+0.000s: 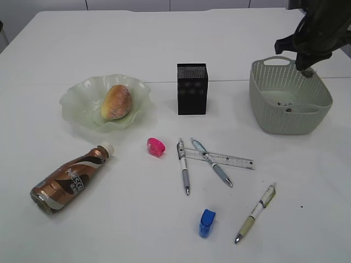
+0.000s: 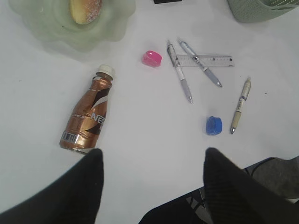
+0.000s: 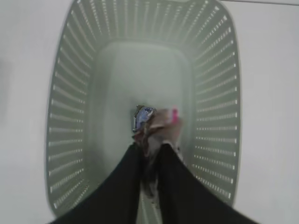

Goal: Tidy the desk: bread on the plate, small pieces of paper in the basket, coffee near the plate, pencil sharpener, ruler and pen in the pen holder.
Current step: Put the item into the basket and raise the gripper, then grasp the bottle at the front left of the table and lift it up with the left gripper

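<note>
The bread (image 1: 116,102) lies on the green plate (image 1: 77,104). The coffee bottle (image 1: 68,179) lies on its side in front of the plate. A pink sharpener (image 1: 156,146), a blue sharpener (image 1: 207,222), a clear ruler (image 1: 236,160) and three pens (image 1: 183,166) lie on the table in front of the black pen holder (image 1: 192,89). My right gripper (image 3: 150,147) hangs over the grey-green basket (image 1: 263,104), shut on a crumpled piece of paper (image 3: 149,119). My left gripper (image 2: 152,158) is open and empty, above the table near the bottle (image 2: 89,116).
Small scraps (image 1: 285,105) lie on the basket's floor. Two pens cross the ruler; the third pen (image 1: 255,212) lies apart at the front right. The table's front edge is near the blue sharpener.
</note>
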Robot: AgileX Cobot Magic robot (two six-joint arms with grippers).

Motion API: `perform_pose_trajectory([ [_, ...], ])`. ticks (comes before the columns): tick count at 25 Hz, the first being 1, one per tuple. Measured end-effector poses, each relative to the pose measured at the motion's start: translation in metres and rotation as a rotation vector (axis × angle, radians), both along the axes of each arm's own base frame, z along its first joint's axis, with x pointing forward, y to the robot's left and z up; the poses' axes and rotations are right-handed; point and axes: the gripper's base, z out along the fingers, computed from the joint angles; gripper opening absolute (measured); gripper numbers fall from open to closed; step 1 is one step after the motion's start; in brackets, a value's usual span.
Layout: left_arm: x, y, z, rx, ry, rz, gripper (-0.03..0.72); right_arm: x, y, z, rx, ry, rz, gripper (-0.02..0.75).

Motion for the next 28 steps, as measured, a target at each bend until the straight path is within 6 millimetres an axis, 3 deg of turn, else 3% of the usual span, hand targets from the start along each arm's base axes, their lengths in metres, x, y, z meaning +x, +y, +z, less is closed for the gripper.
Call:
perform_pose_trajectory([
  [2, 0.000, 0.000, 0.000, 0.000, 0.000, 0.000, 0.486, 0.002, 0.000, -0.003, 0.004, -0.006, -0.007, 0.174],
  [6, 0.000, 0.000, 0.000, -0.004, 0.001, -0.001, 0.486, 0.006, -0.001, -0.006, 0.013, -0.035, -0.039, 0.461],
  [8, 0.000, -0.001, 0.000, -0.007, 0.002, -0.002, 0.486, 0.007, -0.001, -0.007, 0.011, -0.035, -0.043, 0.536],
  [15, 0.000, -0.001, 0.000, -0.010, 0.003, -0.003, 0.486, 0.003, -0.001, 0.001, 0.015, -0.033, -0.051, 0.553],
  [21, 0.001, 0.002, 0.000, 0.023, -0.008, 0.007, 0.486, -0.026, -0.004, 0.036, 0.010, 0.038, -0.084, 0.545],
  [28, 0.014, 0.001, -0.011, 0.074, 0.019, 0.018, 0.486, -0.044, -0.005, 0.044, -0.019, 0.174, -0.072, 0.543],
])
